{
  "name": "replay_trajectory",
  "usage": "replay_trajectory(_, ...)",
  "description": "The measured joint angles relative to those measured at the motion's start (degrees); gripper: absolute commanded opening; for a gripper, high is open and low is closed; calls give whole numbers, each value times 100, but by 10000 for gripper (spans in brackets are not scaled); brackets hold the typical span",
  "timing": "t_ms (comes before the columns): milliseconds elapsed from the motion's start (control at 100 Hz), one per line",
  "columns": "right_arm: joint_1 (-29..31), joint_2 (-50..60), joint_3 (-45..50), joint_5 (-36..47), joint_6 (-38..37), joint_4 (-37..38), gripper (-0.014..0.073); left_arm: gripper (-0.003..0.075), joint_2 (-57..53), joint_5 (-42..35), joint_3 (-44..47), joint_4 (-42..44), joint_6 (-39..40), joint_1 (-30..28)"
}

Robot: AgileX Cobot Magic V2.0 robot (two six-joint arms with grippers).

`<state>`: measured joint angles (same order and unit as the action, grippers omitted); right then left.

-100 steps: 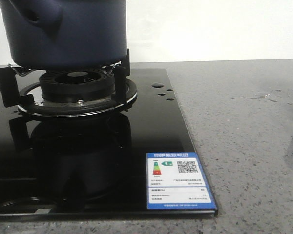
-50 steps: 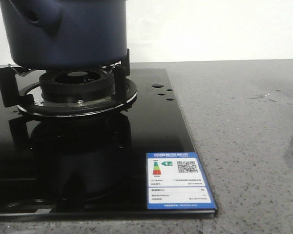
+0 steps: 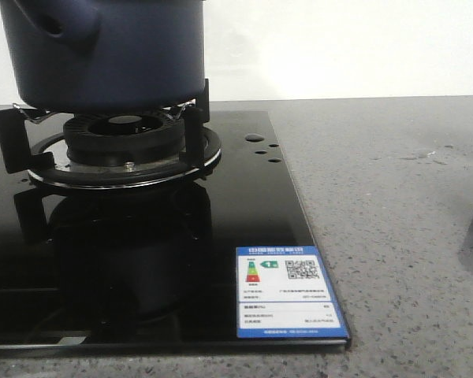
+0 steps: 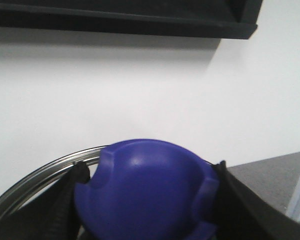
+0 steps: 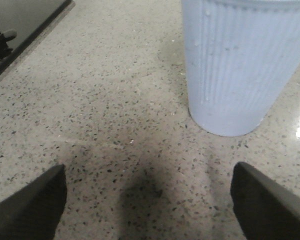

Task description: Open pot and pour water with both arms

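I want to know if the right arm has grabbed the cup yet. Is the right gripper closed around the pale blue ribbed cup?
No: the right gripper is open, its fingers spread over bare countertop, with the pale blue cup standing apart, beyond them.

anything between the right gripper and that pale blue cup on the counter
Nothing visible: only bare speckled counter lies between the open right gripper and the pale ribbed cup, which stands ahead and off to one side.

A rounded blue knob (image 4: pixel 147 192) fills the lower middle of the frame, clamped between the two black fingers (image 4: pixel 65 205) of the left gripper (image 4: pixel 149 200). A curved metal rim (image 4: pixel 37 172) shows at lower left. Behind is a white wall (image 4: pixel 140 85), with a black ledge (image 4: pixel 125 17) along the top and grey counter (image 4: pixel 262 172) at lower right.
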<state>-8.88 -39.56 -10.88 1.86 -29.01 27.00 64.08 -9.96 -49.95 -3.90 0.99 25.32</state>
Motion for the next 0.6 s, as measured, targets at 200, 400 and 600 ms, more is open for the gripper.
replay_trajectory(200,-11,0,0,-14,0,0,600,339,399,-219,0,0,0,161)
replay_trajectory(400,-11,0,0,-19,0,0,600,339,721,-340,0,0,0,165)
replay_trajectory(600,-11,0,0,-28,0,0,600,339,926,-486,0,0,0,165)
